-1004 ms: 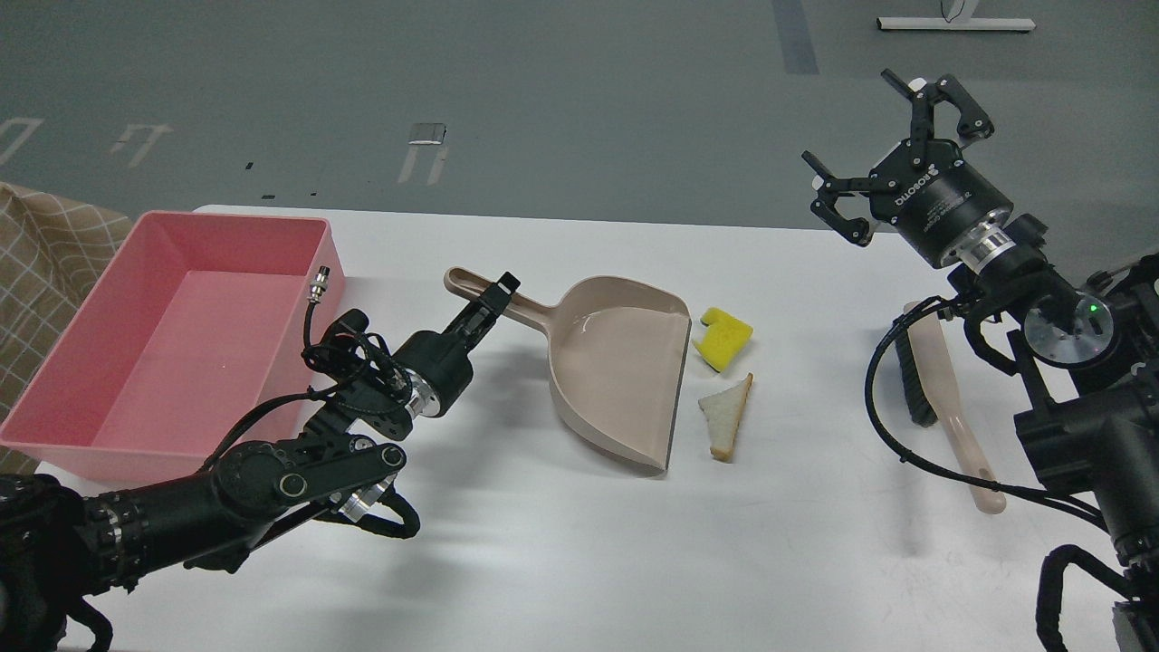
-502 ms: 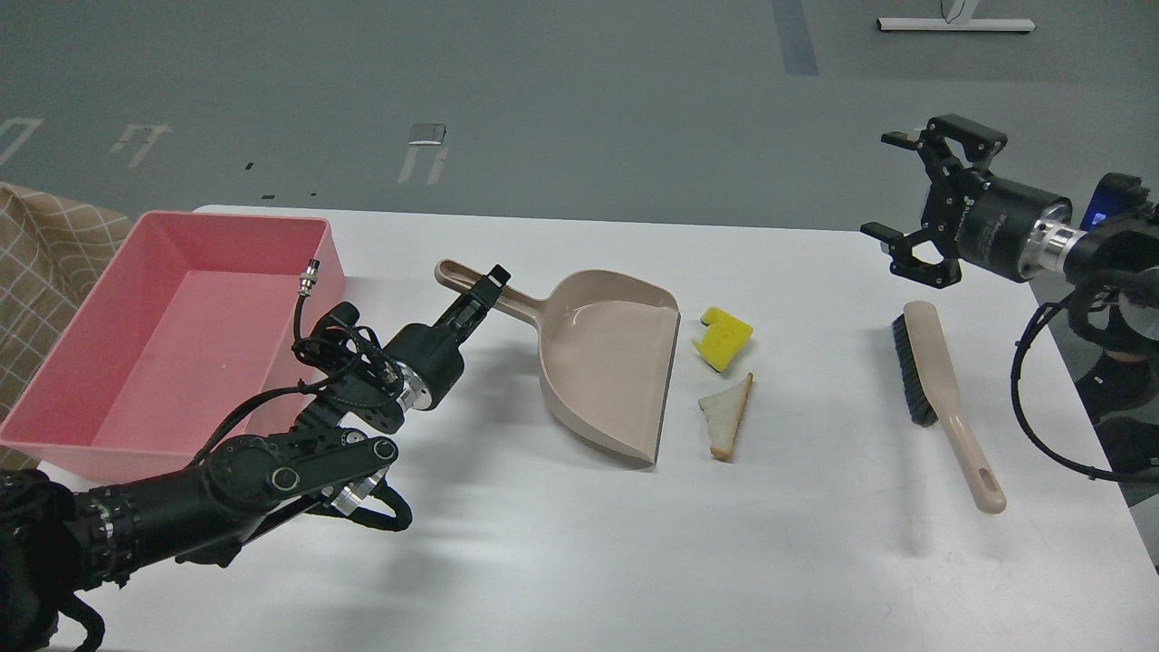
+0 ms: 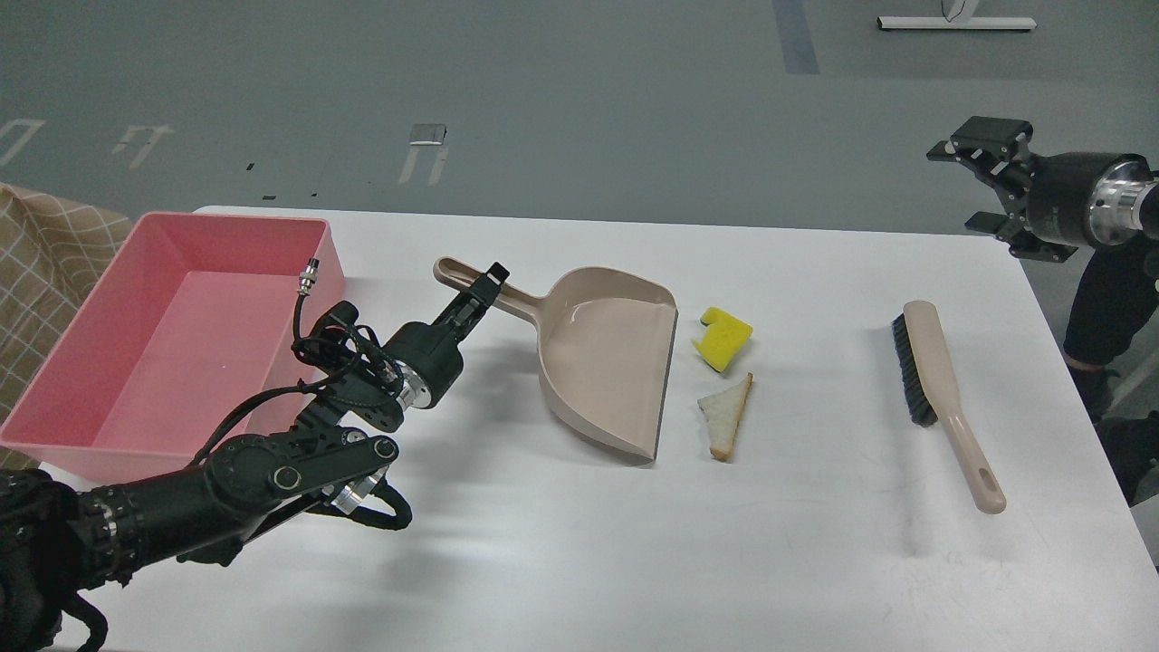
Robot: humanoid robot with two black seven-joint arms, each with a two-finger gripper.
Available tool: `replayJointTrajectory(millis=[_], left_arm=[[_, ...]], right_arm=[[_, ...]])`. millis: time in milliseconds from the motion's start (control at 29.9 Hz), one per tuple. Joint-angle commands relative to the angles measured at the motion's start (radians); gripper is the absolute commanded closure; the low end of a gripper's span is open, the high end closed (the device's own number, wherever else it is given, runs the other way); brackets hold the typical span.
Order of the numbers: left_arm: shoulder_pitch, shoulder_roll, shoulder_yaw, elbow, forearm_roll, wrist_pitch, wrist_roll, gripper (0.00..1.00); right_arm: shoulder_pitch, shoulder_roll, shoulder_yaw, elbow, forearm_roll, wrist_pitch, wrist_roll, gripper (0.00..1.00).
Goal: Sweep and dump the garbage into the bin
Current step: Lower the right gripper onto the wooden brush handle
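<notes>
Head view. The sponge [image 3: 723,340] and the bread [image 3: 726,415] lie on the white table [image 3: 579,561], just beside the open mouth of the dustpan [image 3: 605,358], on its right side. The sponge is the farther piece and the bread the nearer; neither touches the lip, and they lie near each other but apart. The brush [image 3: 942,398] lies well apart to their right, bristles facing left and handle pointing toward the near edge. The bin [image 3: 63,362] stands at the table's left end, well apart from both pieces, with the dustpan between.

The left arm comes in low from the lower left and reaches up to the dustpan's handle. The left gripper [image 3: 478,294] is at that handle, its fingers pressed onto it; the pan is tilted, its handle raised off the table. The right arm enters at the right edge, held high beyond the table's far right corner. The right gripper [image 3: 982,186] points left with its fingers spread and holds nothing.

Compared with a second ago, the right gripper has drawn back to the right and turned from pointing up to pointing sideways, uncovering the whole brush. The dustpan has shifted slightly left, away from the garbage. Sponge, bread, brush and bin have not moved.
</notes>
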Motion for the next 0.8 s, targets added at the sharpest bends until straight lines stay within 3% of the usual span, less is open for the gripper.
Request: replayJointTrajectory(millis=[0,201,368,769], left_arm=[[0.002,0.002,-0.001,-0.001,0.0,0.0,0.0,1.0],[0.002,0.01,-0.001,-0.001,0.0,0.0,0.0,1.0],[0.003,0.011,-0.001,-0.008,0.0,0.0,0.0,1.0],[0.015,-0.006,-0.001,-0.012,-0.002,0.0,0.0,1.0]], right_arm=[[-0.011,-0.055,-0.066,0.121,-0.035,0.0,0.0,0.0],[-0.02,-0.222,-0.227,0.336,-0.035,0.0,0.002,0.0],[-0.025,-0.296,-0.332,0.383,-0.076,0.0,0.005,0.0],[-0.072,-0.313,-0.361,0.432,-0.184,0.0,0.006,0.01]])
